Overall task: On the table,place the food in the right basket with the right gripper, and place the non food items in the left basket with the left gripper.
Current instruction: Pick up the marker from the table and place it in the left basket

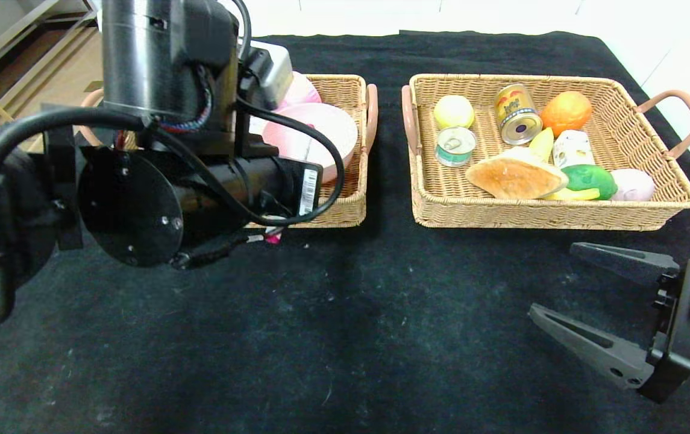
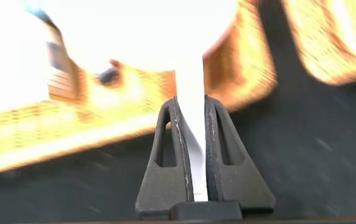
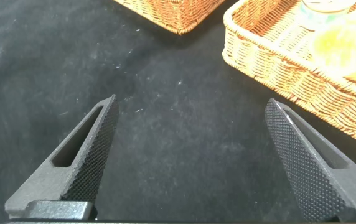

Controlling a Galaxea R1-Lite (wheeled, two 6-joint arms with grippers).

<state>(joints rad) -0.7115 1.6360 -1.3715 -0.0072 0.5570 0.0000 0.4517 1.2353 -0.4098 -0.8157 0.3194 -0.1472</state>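
My left arm (image 1: pixel 158 181) reaches over the left wicker basket (image 1: pixel 351 205) and hides its own gripper in the head view. In the left wrist view the left gripper (image 2: pixel 192 99) is shut on a thin white edge (image 2: pixel 190 81) that runs up into a large bright white item above the basket (image 2: pixel 240 68). Pink and white bowls (image 1: pixel 314 129) lie in that basket. The right basket (image 1: pixel 501 214) holds bread (image 1: pixel 513 176), an orange (image 1: pixel 566 112), a gold can (image 1: pixel 517 113), a tin (image 1: pixel 455 146) and other food. My right gripper (image 1: pixel 552 280) is open and empty over the cloth, in front of the right basket.
A black cloth (image 1: pixel 351 337) covers the table. A small pink piece (image 1: pixel 272 237) shows under my left arm at the left basket's front. The right wrist view shows the right basket's wall (image 3: pixel 277 68), the left basket's corner (image 3: pixel 172 12) and bare cloth between the open fingers (image 3: pixel 91 149).
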